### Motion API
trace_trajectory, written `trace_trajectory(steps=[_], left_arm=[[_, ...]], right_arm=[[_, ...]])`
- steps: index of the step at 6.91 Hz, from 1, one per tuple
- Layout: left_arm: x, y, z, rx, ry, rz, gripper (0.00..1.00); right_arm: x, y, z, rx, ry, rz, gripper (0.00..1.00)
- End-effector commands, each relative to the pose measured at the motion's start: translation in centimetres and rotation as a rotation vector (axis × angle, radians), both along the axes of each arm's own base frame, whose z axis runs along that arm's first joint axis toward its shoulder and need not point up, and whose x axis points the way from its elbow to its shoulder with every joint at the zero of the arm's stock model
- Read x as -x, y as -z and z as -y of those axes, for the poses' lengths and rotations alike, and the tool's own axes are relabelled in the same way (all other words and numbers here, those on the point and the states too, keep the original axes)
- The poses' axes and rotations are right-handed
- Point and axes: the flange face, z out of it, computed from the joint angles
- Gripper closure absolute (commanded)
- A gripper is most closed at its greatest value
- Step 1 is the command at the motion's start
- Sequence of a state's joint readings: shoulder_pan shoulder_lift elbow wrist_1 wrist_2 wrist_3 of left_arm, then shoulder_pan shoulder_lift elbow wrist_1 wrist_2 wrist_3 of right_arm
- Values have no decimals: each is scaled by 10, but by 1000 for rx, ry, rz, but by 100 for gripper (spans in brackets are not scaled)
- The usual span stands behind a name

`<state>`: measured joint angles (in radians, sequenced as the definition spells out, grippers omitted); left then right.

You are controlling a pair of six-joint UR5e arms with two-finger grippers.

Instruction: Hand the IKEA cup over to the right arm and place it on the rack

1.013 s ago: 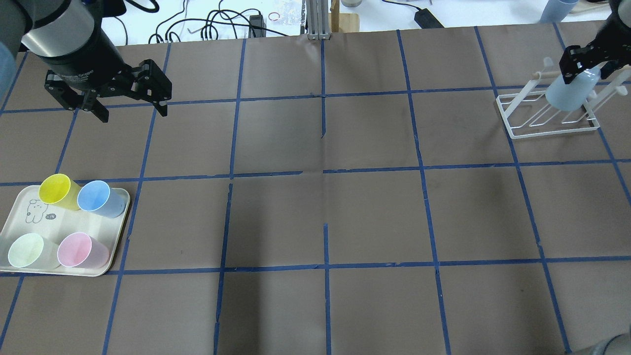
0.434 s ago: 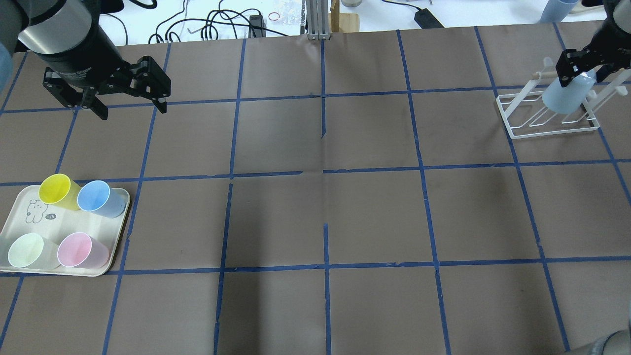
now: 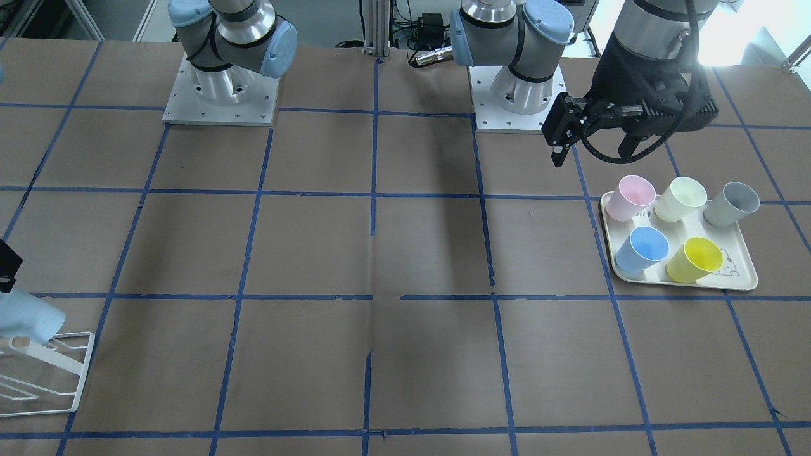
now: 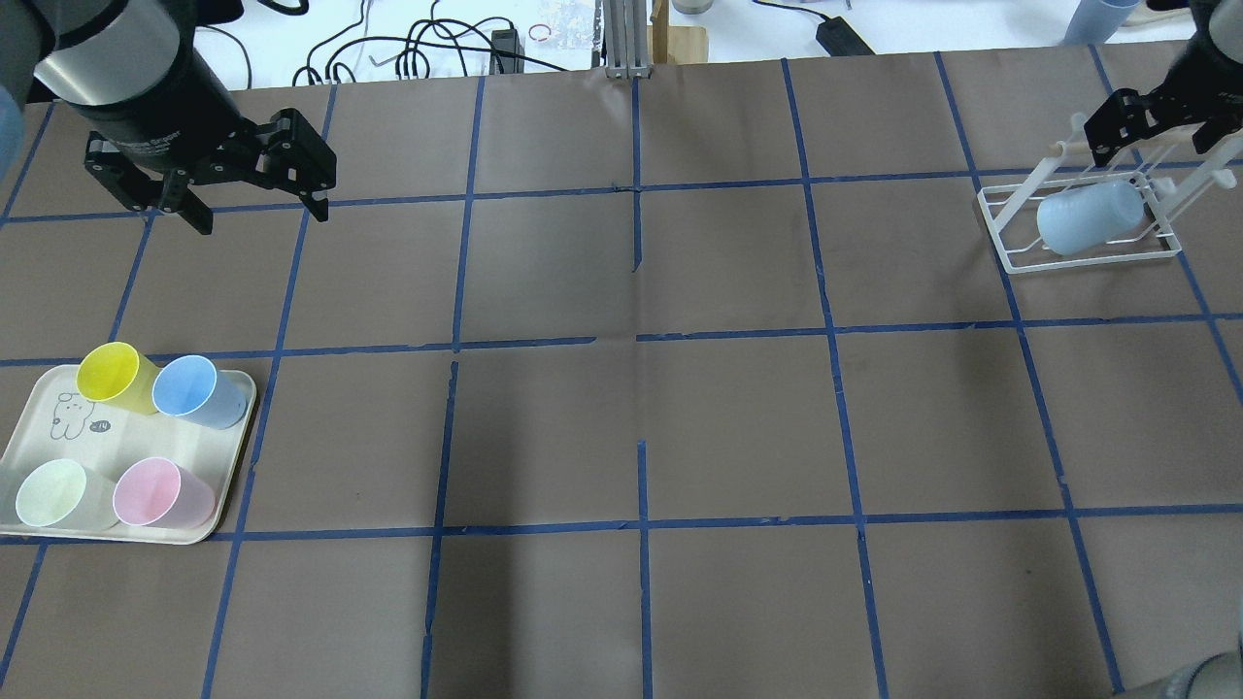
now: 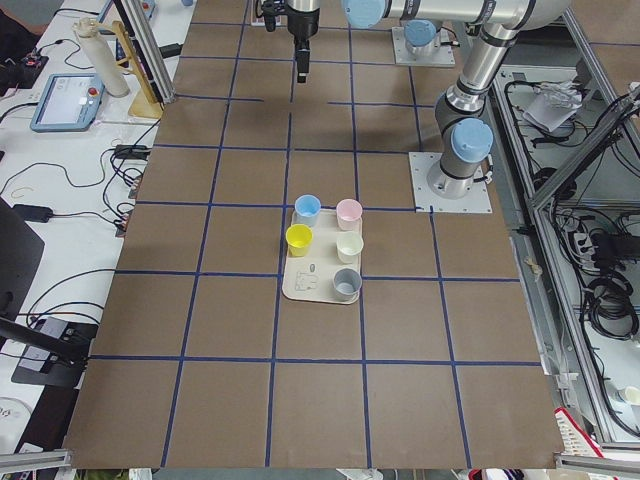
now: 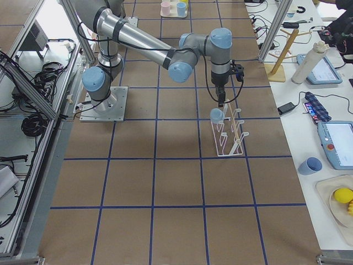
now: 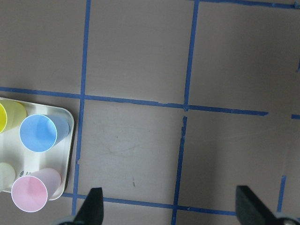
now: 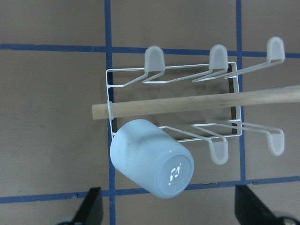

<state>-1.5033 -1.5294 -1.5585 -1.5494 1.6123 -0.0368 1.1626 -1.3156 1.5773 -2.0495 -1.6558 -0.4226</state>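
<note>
The pale icy-blue IKEA cup [image 4: 1086, 219] rests upturned and tilted on a prong of the white wire rack [image 4: 1010, 254] at the table's far right. In the right wrist view its base faces the camera [image 8: 151, 161], just below the rack's wooden peg [image 8: 197, 104]. My right gripper [image 4: 1156, 136] is open and empty above the rack, clear of the cup; it also shows in the exterior right view [image 6: 220, 100]. My left gripper [image 4: 257, 209] is open and empty, raised at the far left, and also shows in the front view [image 3: 595, 149].
A cream tray [image 4: 58, 437] at the front left holds yellow [image 4: 109, 373], saturated blue [image 4: 186, 386], green [image 4: 50, 493] and pink [image 4: 150, 491] cups; a grey cup [image 3: 734, 201] shows in the front view. Cables and a stand lie beyond the table's far edge.
My right gripper has opened and let go of the cup, which dropped and tilted onto the rack. The gripper has stayed in place. The left arm has barely moved.
</note>
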Motion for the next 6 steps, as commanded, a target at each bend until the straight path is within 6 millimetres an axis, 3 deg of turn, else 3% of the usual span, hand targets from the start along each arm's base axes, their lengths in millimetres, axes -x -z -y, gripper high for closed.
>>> trace_trajectory(steps=[1,4,6], left_arm=[[0,0,0,0,0,0,0],[-1,-1,0,4,-4,-9,0],[-19,-7,0,20,-59,-124,0]], right_arm=[[-7,-27,-9,26,1,-13,0],[-38,-87,-68,-46,71,34,0],[-80,-96,-93,-139,62,127,0]])
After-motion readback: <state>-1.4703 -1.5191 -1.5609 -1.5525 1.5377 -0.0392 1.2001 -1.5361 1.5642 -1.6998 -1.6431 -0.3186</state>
